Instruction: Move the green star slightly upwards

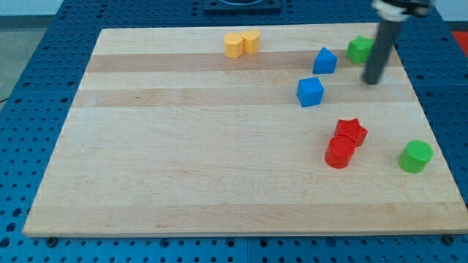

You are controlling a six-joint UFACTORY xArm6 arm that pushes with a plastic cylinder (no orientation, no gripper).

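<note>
My tip (373, 80) – just below-right of green star (358, 49)

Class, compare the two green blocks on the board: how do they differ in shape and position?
The green star has points; the green cylinder is round. The green star lies near the view's top, just left of my tip; the green cylinder sits low at the view's right, far from it. Both are green.

A pale wooden board (219, 146) lay on a blue perforated table (44, 66). Even light fell, and a grey floor strip (22, 7) showed at the view's top.
</note>
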